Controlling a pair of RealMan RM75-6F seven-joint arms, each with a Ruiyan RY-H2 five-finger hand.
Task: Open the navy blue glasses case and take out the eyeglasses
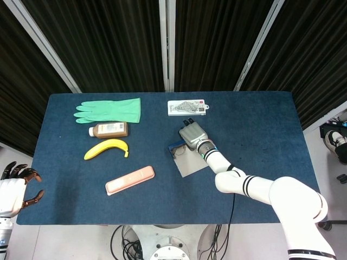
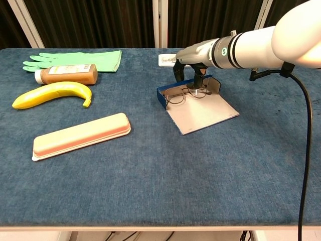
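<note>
The navy blue glasses case (image 2: pixel 161 96) lies open at mid-table, its grey lid flap (image 2: pixel 203 111) folded flat toward the front. The eyeglasses (image 2: pixel 181 93) rest inside it against the navy wall. From above, the case (image 1: pixel 190 164) and the eyeglasses (image 1: pixel 178 151) sit just below my right hand (image 1: pixel 191 135). In the chest view my right hand (image 2: pixel 193 61) hovers over the case with its fingers apart and pointing down, the fingertips (image 2: pixel 199 86) at the frame's right side. It holds nothing that I can see. My left hand (image 1: pixel 15 187) hangs open off the table's left front corner.
A green glove (image 2: pixel 75 59), a brown bottle (image 2: pixel 65 74) and a banana (image 2: pixel 50 94) lie at the left. A pink flat case (image 2: pixel 80 134) sits front left. A white printed pack (image 2: pixel 168 59) lies just behind the right hand.
</note>
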